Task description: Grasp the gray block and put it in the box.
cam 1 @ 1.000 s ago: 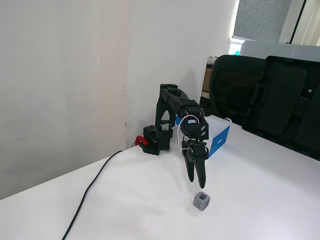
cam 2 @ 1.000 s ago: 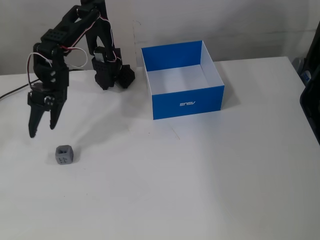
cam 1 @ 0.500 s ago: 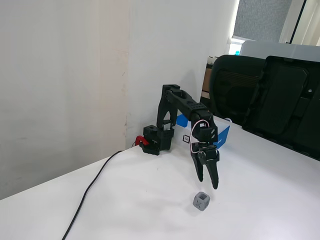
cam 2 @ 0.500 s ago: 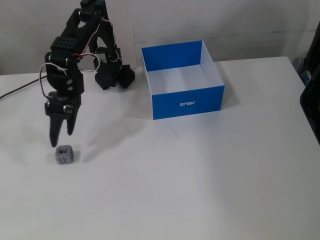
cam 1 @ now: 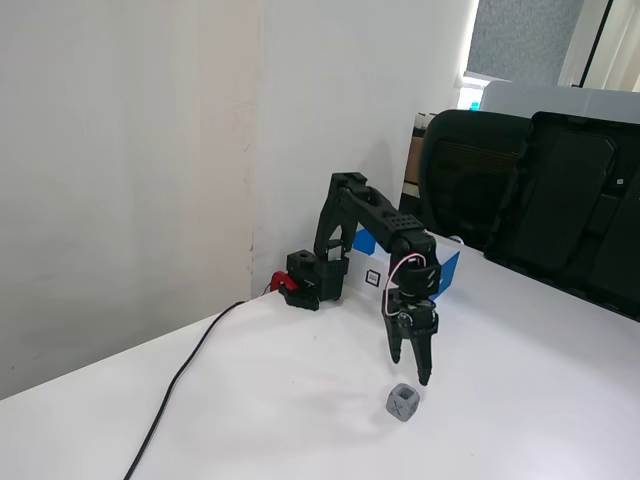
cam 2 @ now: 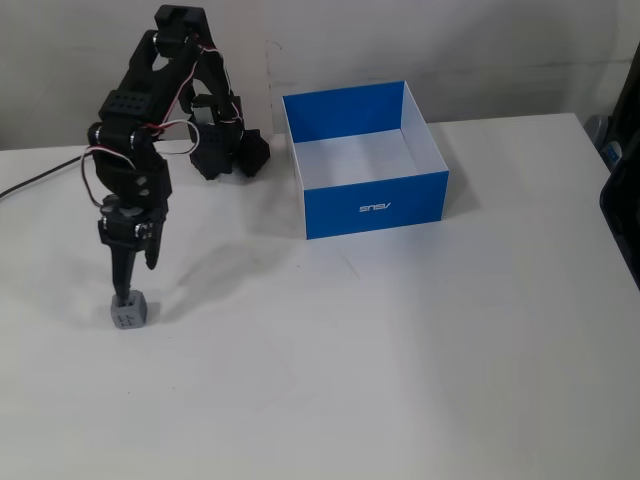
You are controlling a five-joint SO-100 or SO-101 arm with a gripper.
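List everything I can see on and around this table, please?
gray block: one, gray, on the table near its left side in the view from above
box: one, blue outside and white inside, open-topped, empty, right of the arm's base
table: one, white
cable: one, black, running across the table to the arm's base
office chairs: two, black, behind the table
wall: white, behind the arm
arm base: one, black, at the table's back edge
gripper: one, black, pointing down just above the block

The gray block (cam 2: 129, 312) sits on a white table (cam 2: 400, 350); the box (cam 2: 376, 205) is blue outside, white inside.
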